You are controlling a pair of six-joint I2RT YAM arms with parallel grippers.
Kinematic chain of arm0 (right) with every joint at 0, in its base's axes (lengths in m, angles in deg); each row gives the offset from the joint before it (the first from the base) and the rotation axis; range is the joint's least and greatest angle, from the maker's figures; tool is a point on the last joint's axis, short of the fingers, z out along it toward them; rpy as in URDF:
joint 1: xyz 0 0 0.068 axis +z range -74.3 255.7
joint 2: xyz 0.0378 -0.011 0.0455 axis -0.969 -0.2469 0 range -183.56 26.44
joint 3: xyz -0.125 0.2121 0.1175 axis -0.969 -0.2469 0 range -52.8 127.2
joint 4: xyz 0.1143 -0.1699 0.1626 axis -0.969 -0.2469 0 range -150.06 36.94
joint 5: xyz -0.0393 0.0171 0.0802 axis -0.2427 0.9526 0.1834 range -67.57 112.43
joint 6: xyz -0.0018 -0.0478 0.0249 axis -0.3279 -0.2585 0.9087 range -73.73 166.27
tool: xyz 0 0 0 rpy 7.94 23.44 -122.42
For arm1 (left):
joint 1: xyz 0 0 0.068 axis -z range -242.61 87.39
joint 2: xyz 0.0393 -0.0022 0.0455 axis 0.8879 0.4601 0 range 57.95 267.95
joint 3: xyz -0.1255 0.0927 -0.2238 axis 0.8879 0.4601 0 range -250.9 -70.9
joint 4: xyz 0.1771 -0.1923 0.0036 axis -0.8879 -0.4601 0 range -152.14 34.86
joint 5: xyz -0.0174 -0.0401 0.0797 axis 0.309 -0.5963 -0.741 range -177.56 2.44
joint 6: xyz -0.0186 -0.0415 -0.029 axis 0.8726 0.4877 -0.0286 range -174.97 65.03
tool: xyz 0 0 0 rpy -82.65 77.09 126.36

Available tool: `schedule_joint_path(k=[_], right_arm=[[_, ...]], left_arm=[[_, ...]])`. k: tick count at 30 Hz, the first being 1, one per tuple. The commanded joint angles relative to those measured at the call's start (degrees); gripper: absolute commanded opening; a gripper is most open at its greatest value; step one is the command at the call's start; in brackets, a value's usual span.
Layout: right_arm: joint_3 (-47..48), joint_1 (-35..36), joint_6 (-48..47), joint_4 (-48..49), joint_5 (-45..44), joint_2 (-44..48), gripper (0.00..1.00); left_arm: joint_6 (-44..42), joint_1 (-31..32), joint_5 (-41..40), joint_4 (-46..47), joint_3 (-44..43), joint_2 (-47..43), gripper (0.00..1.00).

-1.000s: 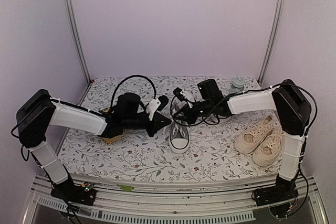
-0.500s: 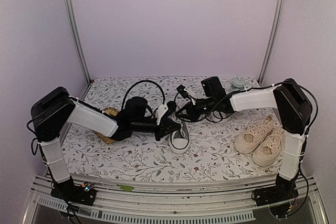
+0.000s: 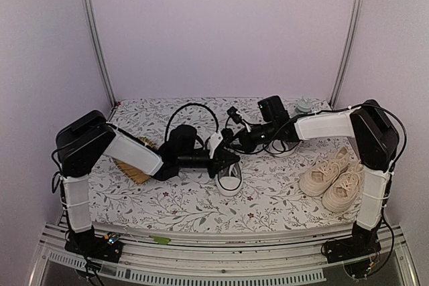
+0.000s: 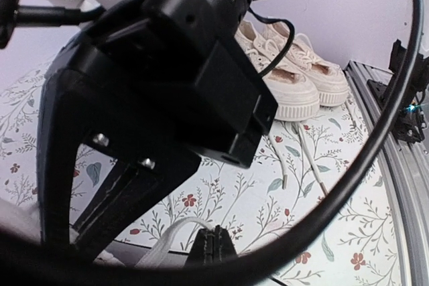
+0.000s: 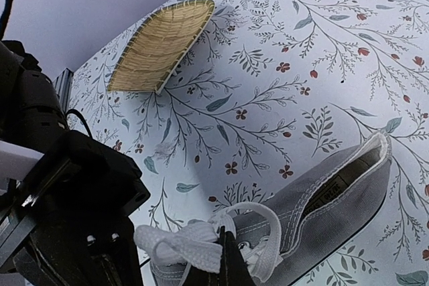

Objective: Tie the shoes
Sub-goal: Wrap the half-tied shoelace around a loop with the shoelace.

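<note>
Floral tablecloth (image 3: 167, 205) — grey shoe (image 3: 229, 175) mid-table; right gripper (image 5: 227, 263) pinching white lace (image 5: 177, 242); left gripper (image 3: 226, 157) grip unclear. Risk — crowded arms collide, lace slips free.

The counter (image 5: 315, 38) is covered in a smooth, matt sheet printed with flowers; whether it is cloth or paper cannot be told. The grey shoe (image 5: 328, 199) is matt woven canvas, its lace (image 5: 177, 242) a flat white weave, its toe cap (image 3: 229, 184) smooth and rubbery. The cream pair (image 4: 295, 75) is soft matt canvas with smooth pale soles. The tray (image 5: 157, 48) is ribbed, straw-coloured wickerwork. The arm shells (image 3: 134, 154) are smooth white plastic. The rail (image 4: 405, 192) is dull grey metal.
</note>
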Motion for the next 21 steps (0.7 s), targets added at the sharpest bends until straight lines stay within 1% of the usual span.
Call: schedule_joint_path(k=[1,5,7,9,14,18,21], right_arm=[[1.96,-0.04,-0.7,-0.66,2.04,0.44,0.01],[2.19,-0.08,-0.55,-0.82,2.29,0.03,0.01],[2.1,-0.03,-0.53,-0.82,2.15,0.03,0.01],[2.05,0.01,-0.53,-0.89,2.12,-0.05,0.01],[1.93,-0.03,-0.44,-0.93,2.21,0.02,0.01],[1.91,-0.04,-0.83,-1.21,1.97,0.03,0.01],[1.65,0.0,-1.05,-1.28,1.55,0.12,0.01]], left_arm=[[0.83,1.77,-2.47,4.33,-1.79,1.87,0.0],[3.85,1.88,-6.51,11.12,0.91,1.67,0.0],[4.17,2.0,-7.02,13.32,1.47,1.85,0.0],[3.82,2.36,-7.43,11.11,0.09,2.84,0.0],[3.2,2.65,-12.76,8.43,-0.82,2.31,0.0],[-2.26,4.46,-9.82,2.53,-3.39,2.84,0.1],[-3.46,5.14,-6.13,3.54,-1.98,1.79,0.18]])
